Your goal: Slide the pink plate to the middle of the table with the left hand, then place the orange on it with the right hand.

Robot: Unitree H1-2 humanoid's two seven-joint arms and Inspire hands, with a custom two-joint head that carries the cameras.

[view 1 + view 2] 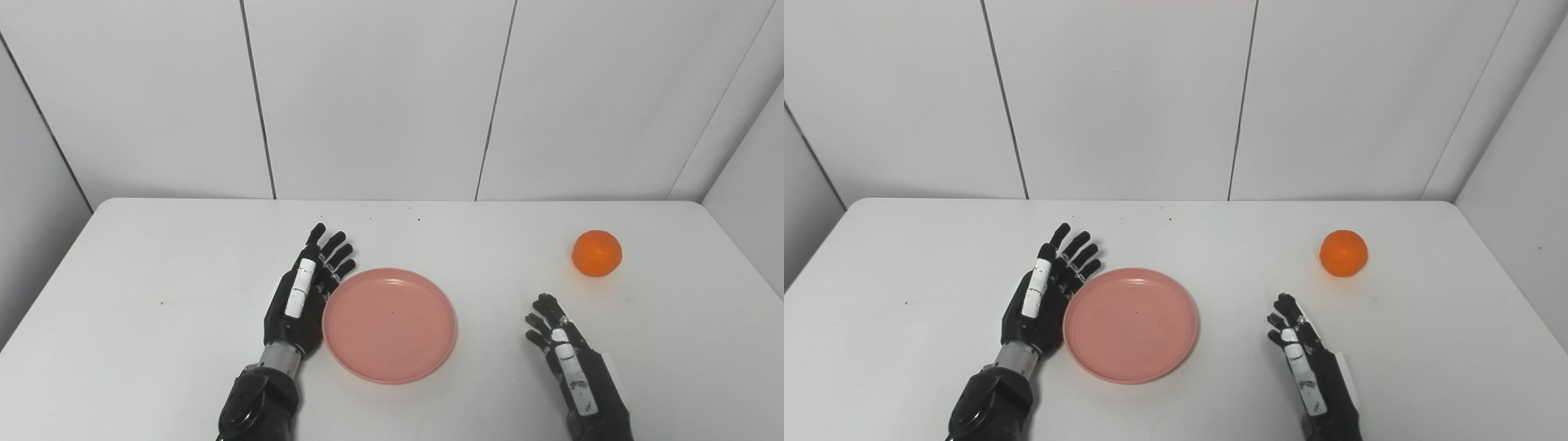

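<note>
One step looks done: my left hand, fingers spread, seemingly touches the centred pink plate; next, my empty, loosely-spread right hand must grasp the orange.

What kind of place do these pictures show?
Probably a robot test bench, not a home: a bare white table boxed in by plain white wall panels, holding only a pink plate and an orange.
</note>
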